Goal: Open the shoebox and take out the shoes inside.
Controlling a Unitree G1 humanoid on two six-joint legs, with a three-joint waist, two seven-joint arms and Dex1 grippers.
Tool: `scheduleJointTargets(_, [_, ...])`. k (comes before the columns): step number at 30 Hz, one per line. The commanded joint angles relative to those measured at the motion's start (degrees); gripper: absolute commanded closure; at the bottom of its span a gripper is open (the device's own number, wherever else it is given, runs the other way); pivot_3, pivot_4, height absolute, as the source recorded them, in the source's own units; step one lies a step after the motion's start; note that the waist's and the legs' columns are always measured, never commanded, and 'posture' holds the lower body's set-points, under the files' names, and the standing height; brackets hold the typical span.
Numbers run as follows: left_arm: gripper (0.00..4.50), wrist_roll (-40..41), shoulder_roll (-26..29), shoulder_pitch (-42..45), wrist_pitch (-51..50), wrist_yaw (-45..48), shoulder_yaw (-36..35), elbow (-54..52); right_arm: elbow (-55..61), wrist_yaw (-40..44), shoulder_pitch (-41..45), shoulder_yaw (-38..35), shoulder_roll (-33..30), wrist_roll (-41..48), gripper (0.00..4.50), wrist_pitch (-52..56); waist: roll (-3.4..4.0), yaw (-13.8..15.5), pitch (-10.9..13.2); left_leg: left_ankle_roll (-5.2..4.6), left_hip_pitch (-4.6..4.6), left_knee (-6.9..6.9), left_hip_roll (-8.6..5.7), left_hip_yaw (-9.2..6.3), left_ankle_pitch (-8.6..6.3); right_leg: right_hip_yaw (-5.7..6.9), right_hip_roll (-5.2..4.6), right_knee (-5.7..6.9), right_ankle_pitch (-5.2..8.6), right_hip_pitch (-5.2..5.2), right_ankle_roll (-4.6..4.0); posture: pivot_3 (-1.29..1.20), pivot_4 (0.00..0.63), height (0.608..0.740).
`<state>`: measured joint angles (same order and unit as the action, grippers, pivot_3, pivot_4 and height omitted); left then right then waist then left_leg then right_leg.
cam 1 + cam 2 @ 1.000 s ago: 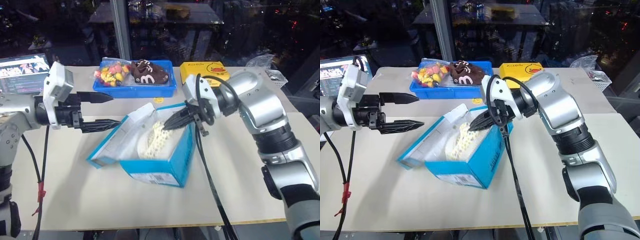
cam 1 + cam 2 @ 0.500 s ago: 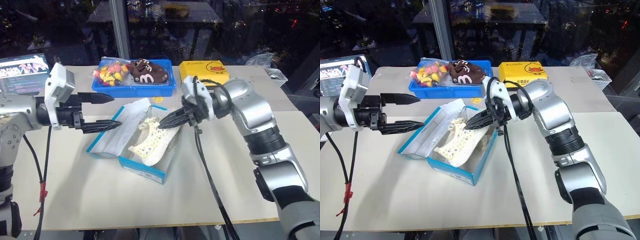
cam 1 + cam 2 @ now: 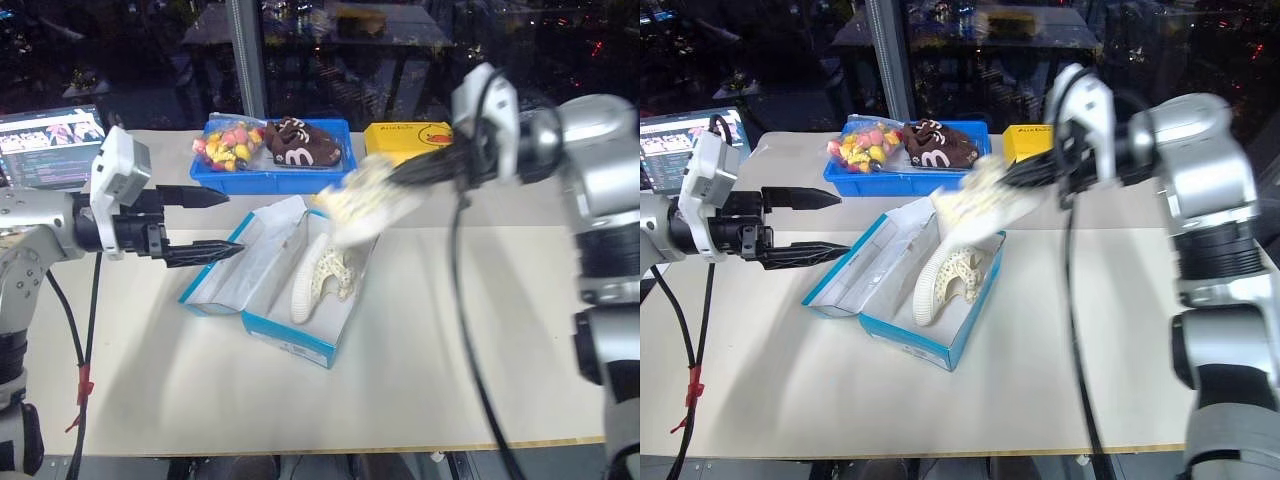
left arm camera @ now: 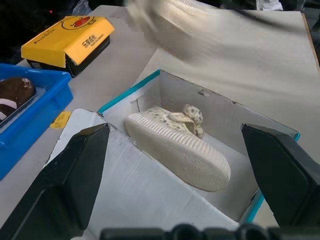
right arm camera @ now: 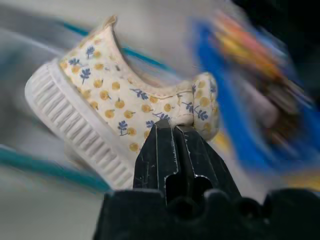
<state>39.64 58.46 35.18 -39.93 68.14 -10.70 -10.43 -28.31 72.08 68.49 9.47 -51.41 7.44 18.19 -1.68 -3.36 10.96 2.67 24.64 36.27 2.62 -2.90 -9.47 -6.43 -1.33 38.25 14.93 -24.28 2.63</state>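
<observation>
Open blue shoebox [image 3: 300,345] at frame centre, one cream shoe [image 3: 318,283] inside on its side. Above it, right gripper [image 5: 172,131] pinched shut on second shoe [image 5: 120,107], lifted clear. At left, left gripper [image 3: 215,222] spread wide, empty.

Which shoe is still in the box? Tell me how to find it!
Find the blue shoebox lying open in the middle of the table. Inside, a cream shoe lies on its side, pale ridged sole showing. Its twin hangs in the air, pinched by the right gripper.
</observation>
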Motion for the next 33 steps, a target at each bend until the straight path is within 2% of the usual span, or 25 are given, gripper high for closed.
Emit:
scheduleJointTargets(1, [0.0,-0.23,-0.82,2.04,1.44,0.21,0.65,-0.27,-13.53,-10.43,-1.23,-0.81,-1.23,-7.23,4.46,-6.11,0.0,-0.29,0.0,0.0,0.0,-0.01,0.0,0.02,0.0,-0.04,0.0,-0.06,-0.02,0.0,-0.03,0.0,0.15,0.74])
scheduleJointTargets(6, [0.0,-1.06,-2.23,3.94,1.87,0.71,2.49,0.95,-29.11,-23.19,-5.69,-3.21,1.8,-10.25,4.46,-15.77,-0.01,-1.38,0.01,-0.01,-0.03,-0.14,-0.02,0.14,0.0,-0.25,0.02,-0.06,-0.2,-0.05,-0.34,0.0,0.15,0.74])
scheduleJointTargets(9, [0.0,-1.14,-2.57,4.78,1.71,0.9,3.15,1.09,-32.61,-25.33,-9.6,-4.07,2.31,-10.74,4.46,-17.37,0.02,-2.62,0.03,-0.01,-0.11,-0.21,-0.05,0.2,0.01,-0.39,0.01,-0.04,-0.21,-0.03,-0.35,0.0,0.15,0.74])
scheduleJointTargets(11, [0.0,-1.08,-2.45,4.88,1.5,1.07,3.02,0.99,-32.02,-22.11,-11.28,-4.66,1.58,-9.86,3.85,-16.14,0.02,-3.09,0.03,-0.01,-0.25,-0.25,-0.08,0.24,0.01,-0.44,0.0,-0.04,-0.21,0.06,-0.34,0.0,0.15,0.74])
scheduleJointTargets(12, [0.0,-0.98,-2.2,4.83,1.31,1.13,2.85,0.87,-30.08,-19.24,-12.13,-5.07,0.53,-8.98,3.72,-14.29,0.03,-3.3,0.03,-0.01,-0.3,-0.27,-0.07,0.24,0.01,-0.45,0.01,-0.04,-0.21,0.1,-0.33,0.0,0.15,0.74])
scheduleJointTargets(13, [0.0,-0.87,-1.88,4.72,1.09,1.18,2.62,0.74,-27.42,-16.64,-13.16,-5.37,-0.82,-8.4,3.26,-12.5,0.05,-3.45,0.04,-0.01,-0.31,-0.27,-0.08,0.24,0.01,-0.45,0.01,-0.02,-0.21,0.1,-0.33,0.0,0.15,0.74])
scheduleJointTargets(15, [0.0,-0.8,-1.14,4.04,0.56,1.07,2.04,0.31,-14.37,-9.31,-14.56,-7.27,-4.16,-4.38,2.61,-3.79,0.22,-3.53,0.14,-0.01,-0.34,-0.24,-0.1,0.24,0.01,-0.47,0.0,0.01,-0.18,0.13,-0.26,0.0,0.15,0.74])
scheduleJointTargets(17, [0.0,-0.67,-0.89,3.7,0.26,0.89,1.76,0.07,-4.39,-5.63,-15.19,-8.07,-5.49,-1.6,2.0,1.48,0.44,-3.62,0.28,-0.01,-0.31,-0.21,-0.12,0.26,0.01,-0.52,0.0,0.06,-0.07,0.09,-0.05,0.0,0.15,0.74])
scheduleJointTargets(19, [0.0,-0.58,-0.82,3.68,0.11,0.83,1.72,0.04,7.24,-2.4,-11.45,-6.93,-2.53,2.4,1.28,5.22,0.45,-3.99,0.28,-0.01,-0.42,-0.24,-0.1,0.29,0.0,-0.56,0.02,0.17,0.01,0.1,0.09,0.0,0.15,0.74])
scheduleJointTargets(22, [0.0,-1.04,-0.94,3.94,0.3,0.77,1.99,0.34,16.59,-0.9,-7.31,-2.67,4.08,3.97,0.09,7.65,0.43,-4.65,0.27,-0.01,-0.59,-0.25,0.0,0.27,0.0,-0.64,0.19,0.3,0.02,0.11,0.11,0.0,0.15,0.74])
scheduleJointTargets(27, [0.0,-1.17,-1.24,3.48,0.29,0.07,1.89,-0.32,21.29,0.63,-6.72,7.38,14.13,1.26,0.09,7.25,0.28,-3.65,0.18,-0.01,-0.47,-0.13,0.0,0.2,0.01,-0.55,0.19,0.3,0.03,0.1,0.11,0.0,0.15,0.74])
scheduleJointTargets(29, [0.0,-0.93,-1.08,2.55,0.09,-0.42,1.29,-1.15,19.37,-4.24,-6.33,8.58,19.52,-0.36,0.09,5.75,0.28,-3.01,0.18,-0.01,-0.23,-0.08,0.0,0.16,0.01,-0.48,0.16,0.29,0.02,-0.05,0.09,0.0,0.15,0.74])
scheduleJointTargets(31, [0.0,-0.56,-0.42,0.36,-0.25,-0.95,-0.19,-2.47,16.32,-9.79,-2.73,6.91,25.56,1.52,0.09,18.21,0.28,-2.77,0.19,-0.01,-0.11,-0.06,-0.01,0.15,0.0,-0.44,0.12,0.29,-0.13,-0.12,-0.15,0.0,0.15,0.74])
scheduleJointTargets(33, [0.0,-0.26,-0.1,-1.25,-0.52,-1.44,-1.23,-3.41,15.77,-10.54,0.13,6.58,27.69,3.06,0.09,27.91,0.29,-2.42,0.19,-0.01,0.04,-0.04,-0.03,0.13,0.01,-0.43,0.09,0.34,-0.2,-0.27,-0.28,0.0,0.15,0.74])
